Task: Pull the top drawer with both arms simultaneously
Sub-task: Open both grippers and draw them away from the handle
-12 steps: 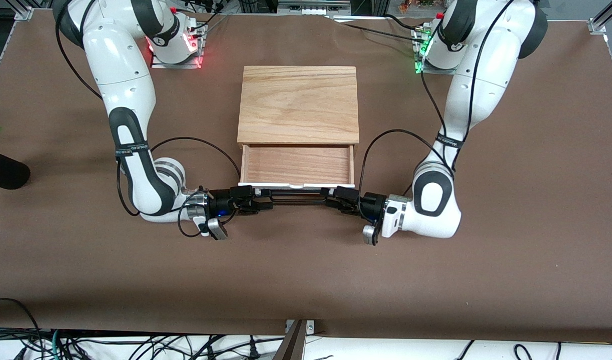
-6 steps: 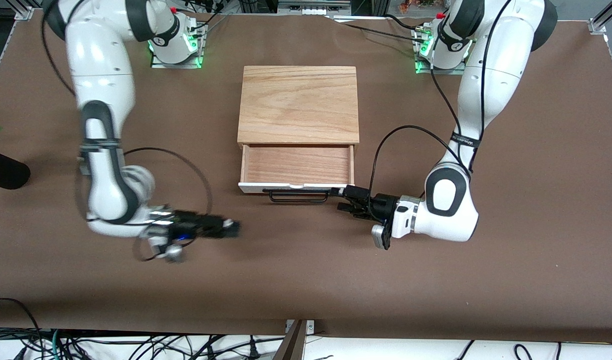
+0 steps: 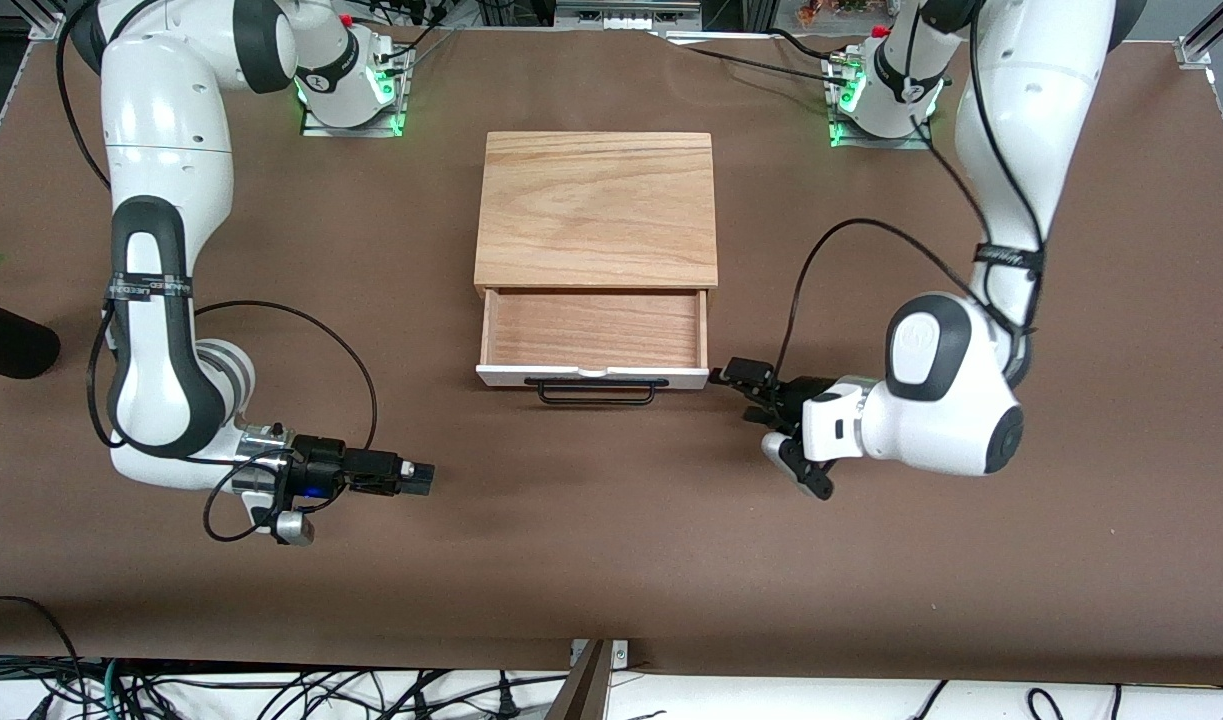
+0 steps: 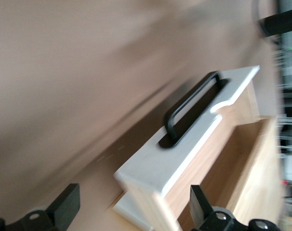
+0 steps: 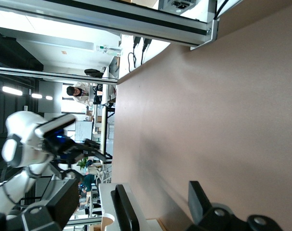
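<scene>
The top drawer [image 3: 591, 330], a shallow light-wood tray, stands pulled out of the wooden box [image 3: 596, 205] and is empty. Its white front panel [image 3: 511, 375] carries the black bar handle [image 3: 596, 395]. My left gripper [image 3: 743, 385] is open and empty, by the drawer's corner toward the left arm's end. In the left wrist view its fingers [image 4: 64, 211] straddle the panel's corner [image 4: 184, 154], clear of the handle [image 4: 192, 108]. My right gripper [image 3: 423, 479] is open and empty, well off toward the right arm's end. The right wrist view shows the handle [image 5: 126, 209] ahead.
A black rounded object [image 3: 6, 340] lies at the table's edge at the right arm's end. Both arm bases [image 3: 351, 90] show green lights. Black cables hang from both arms. The brown table [image 3: 611, 560] stretches wide in front of the drawer.
Both grippers have moved away from the handle and stayed open. The right gripper has swung away toward its end of the table; the left has drawn back a little. The drawer has stayed open.
</scene>
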Robot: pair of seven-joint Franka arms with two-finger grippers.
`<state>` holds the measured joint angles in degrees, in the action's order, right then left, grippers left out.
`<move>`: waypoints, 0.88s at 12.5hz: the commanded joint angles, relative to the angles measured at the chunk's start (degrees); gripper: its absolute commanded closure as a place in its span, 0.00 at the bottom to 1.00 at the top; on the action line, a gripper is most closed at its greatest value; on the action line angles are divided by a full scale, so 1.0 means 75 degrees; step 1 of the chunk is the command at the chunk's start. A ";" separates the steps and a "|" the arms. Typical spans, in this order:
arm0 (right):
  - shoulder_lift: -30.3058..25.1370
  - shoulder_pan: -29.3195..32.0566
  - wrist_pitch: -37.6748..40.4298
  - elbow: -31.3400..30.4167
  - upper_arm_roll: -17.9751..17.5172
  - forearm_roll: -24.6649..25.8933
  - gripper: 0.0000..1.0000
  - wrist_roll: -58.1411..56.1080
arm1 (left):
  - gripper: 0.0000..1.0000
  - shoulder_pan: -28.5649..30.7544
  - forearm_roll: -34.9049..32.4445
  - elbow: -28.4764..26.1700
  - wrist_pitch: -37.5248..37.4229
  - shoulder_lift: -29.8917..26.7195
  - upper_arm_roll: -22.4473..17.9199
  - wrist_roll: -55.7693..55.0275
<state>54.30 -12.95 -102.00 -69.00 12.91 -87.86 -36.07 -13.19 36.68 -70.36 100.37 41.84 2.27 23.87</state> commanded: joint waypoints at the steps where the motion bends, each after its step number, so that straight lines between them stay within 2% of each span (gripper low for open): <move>1: 0.0025 -0.0043 0.0017 0.0164 0.0223 0.0288 0.00 0.0482 | 0.00 -0.0092 -0.1709 -0.0322 -0.0303 -0.1041 -0.0033 -0.1221; 3: -0.0150 -0.0253 -0.0110 0.0188 0.0445 0.0779 0.00 0.1313 | 0.00 -0.0069 -0.2473 -0.0287 -0.1005 -0.1475 -0.0068 -0.1658; 4: -0.0220 -0.0370 -0.0204 0.0199 0.0551 0.1071 0.00 0.1769 | 0.00 -0.0034 -0.3207 -0.0287 -0.1171 -0.1732 -0.0057 -0.1601; 5: -0.0302 -0.0522 -0.0252 0.0199 0.0703 0.1504 0.00 0.2273 | 0.00 -0.0034 -0.3945 -0.0299 -0.1323 -0.2048 -0.0034 -0.1589; 6: -0.0373 -0.0663 -0.0310 0.0199 0.0936 0.2007 0.00 0.2730 | 0.00 -0.0011 -0.4301 -0.0299 -0.1533 -0.2283 -0.0045 -0.1600; 8: -0.0560 -0.0875 -0.0253 0.0199 0.1277 0.3061 0.00 0.3225 | 0.00 0.0141 -0.4630 -0.0299 -0.1629 -0.2764 -0.0197 -0.1694; 11: -0.0912 -0.1062 -0.0205 0.0199 0.1290 0.4829 0.00 0.4581 | 0.00 0.0480 -0.5089 -0.0299 -0.1723 -0.3153 -0.0303 -0.1846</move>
<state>49.63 -19.23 -103.81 -66.97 21.88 -58.62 -7.71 -11.06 0.50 -70.60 87.61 20.49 0.15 11.36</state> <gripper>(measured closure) 0.000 0.000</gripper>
